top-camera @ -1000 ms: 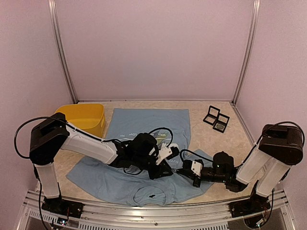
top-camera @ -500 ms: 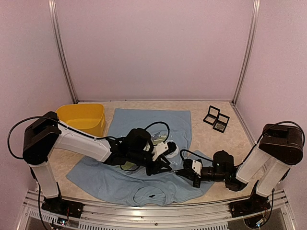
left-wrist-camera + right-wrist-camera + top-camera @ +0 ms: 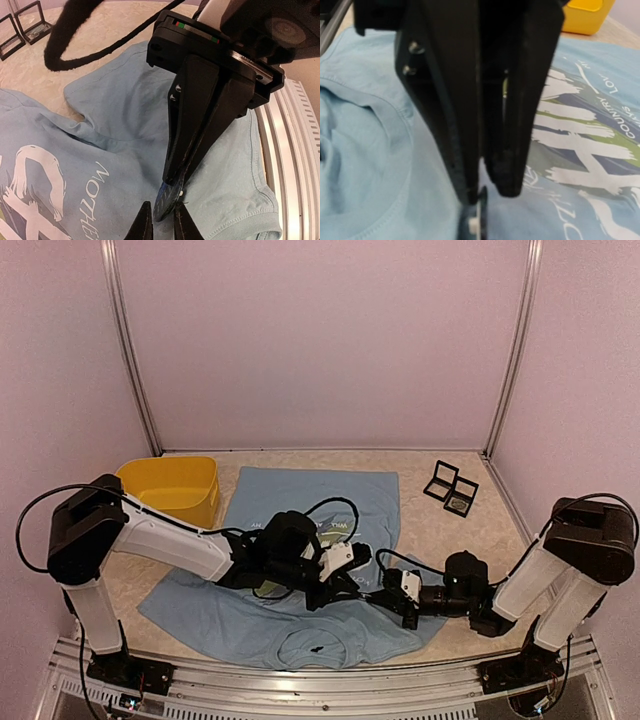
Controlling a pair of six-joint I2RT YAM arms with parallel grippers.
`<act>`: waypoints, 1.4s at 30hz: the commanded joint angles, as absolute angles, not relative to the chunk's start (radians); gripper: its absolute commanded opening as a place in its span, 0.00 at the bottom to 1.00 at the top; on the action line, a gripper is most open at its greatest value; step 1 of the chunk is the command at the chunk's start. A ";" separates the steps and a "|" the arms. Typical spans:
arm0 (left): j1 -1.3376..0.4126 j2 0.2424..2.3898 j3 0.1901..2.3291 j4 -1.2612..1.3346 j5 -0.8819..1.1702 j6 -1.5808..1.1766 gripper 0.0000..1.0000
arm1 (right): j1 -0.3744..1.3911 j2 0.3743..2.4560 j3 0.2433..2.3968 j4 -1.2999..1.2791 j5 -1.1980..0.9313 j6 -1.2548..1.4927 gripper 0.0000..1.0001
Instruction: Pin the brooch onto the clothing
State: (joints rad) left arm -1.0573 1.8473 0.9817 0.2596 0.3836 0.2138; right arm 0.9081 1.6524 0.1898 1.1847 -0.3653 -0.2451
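Beige table (image 3: 450, 535): arms (image 3: 180, 545) reach low over clothing (image 3: 300, 495); right gripper (image 3: 172, 182) clamps brooch (image 3: 164, 200); left gripper (image 3: 163, 226): hold unclear.

Clamped right tool (image 3: 487, 190) and left tool (image 3: 163, 227), tips close together

Soft even light; slight glare; right wrist view blurred.

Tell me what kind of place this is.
Probably a robot test booth in a lab: plain walls enclose a table, two arms are bolted to a metal rail at its edge, and props lie staged: T-shirt, yellow bin.
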 commanded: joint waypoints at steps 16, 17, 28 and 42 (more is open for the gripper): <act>-1.073 1.874 1.011 0.266 0.373 0.246 0.00 | 0.902 1.619 0.222 1.141 -0.418 -0.257 0.00; -1.073 1.872 1.011 0.261 0.372 0.246 0.00 | 0.902 1.613 0.223 1.124 -0.413 -0.253 0.00; -1.075 1.812 1.035 0.193 0.354 0.264 0.00 | 0.897 1.511 0.166 0.976 -0.426 -0.192 0.28; -1.075 1.768 1.042 0.136 0.376 0.268 0.00 | 0.894 1.640 0.221 0.907 -0.325 -0.094 0.13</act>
